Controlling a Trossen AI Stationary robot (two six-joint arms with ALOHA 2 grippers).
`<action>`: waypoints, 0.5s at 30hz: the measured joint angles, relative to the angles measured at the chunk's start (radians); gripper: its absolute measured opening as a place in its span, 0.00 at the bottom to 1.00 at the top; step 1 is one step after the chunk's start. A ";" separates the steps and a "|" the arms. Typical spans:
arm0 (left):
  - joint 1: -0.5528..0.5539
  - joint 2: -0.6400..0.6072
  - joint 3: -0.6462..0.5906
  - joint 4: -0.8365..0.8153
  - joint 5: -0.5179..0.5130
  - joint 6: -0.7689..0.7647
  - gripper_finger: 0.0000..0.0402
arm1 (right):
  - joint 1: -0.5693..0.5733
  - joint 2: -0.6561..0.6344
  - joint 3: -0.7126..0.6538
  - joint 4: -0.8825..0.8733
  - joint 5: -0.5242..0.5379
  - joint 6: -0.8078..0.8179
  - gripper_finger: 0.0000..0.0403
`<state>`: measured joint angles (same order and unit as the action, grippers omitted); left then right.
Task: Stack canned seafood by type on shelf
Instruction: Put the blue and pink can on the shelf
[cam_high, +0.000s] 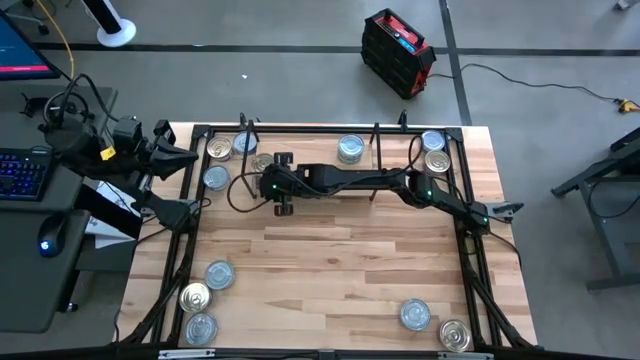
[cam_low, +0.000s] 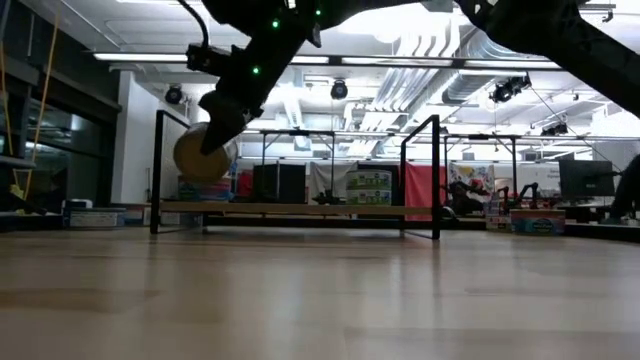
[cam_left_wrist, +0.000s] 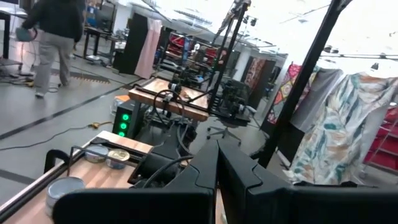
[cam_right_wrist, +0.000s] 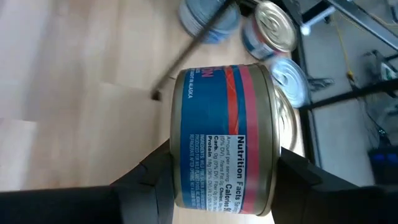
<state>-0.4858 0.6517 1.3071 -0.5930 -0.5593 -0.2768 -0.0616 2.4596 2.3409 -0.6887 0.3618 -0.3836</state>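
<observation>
Tabletop (cam_high: 330, 260) overhead; wrist view shows right gripper (cam_right_wrist: 217, 168) clamping tin (cam_right_wrist: 227, 140).

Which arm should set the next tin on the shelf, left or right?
Right. The right gripper already holds a blue-and-red labelled tin and hangs over the shelf's left end, near the tins there. The left gripper is parked off the table's left edge, carrying nothing.

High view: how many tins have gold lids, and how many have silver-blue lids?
Gold-lid tins: 5, not counting the one held in the right hand
Silver-blue-lid tins: 7
Total: 12 showing from above; a tin hidden under another would not be counted.
</observation>
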 joint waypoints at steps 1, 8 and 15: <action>0.000 0.003 0.000 -0.001 -0.001 0.000 0.00 | -0.005 0.001 0.000 -0.004 0.012 0.000 0.41; 0.000 0.012 0.000 -0.002 -0.023 0.012 0.00 | -0.042 0.002 0.000 -0.008 0.078 0.008 0.41; 0.000 0.024 0.002 -0.130 -0.202 -0.116 0.00 | -0.075 -0.035 0.012 -0.155 0.063 0.020 0.41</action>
<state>-0.4862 0.6760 1.3091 -0.7235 -0.7612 -0.3929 -0.1369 2.4246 2.3531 -0.8438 0.4247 -0.3640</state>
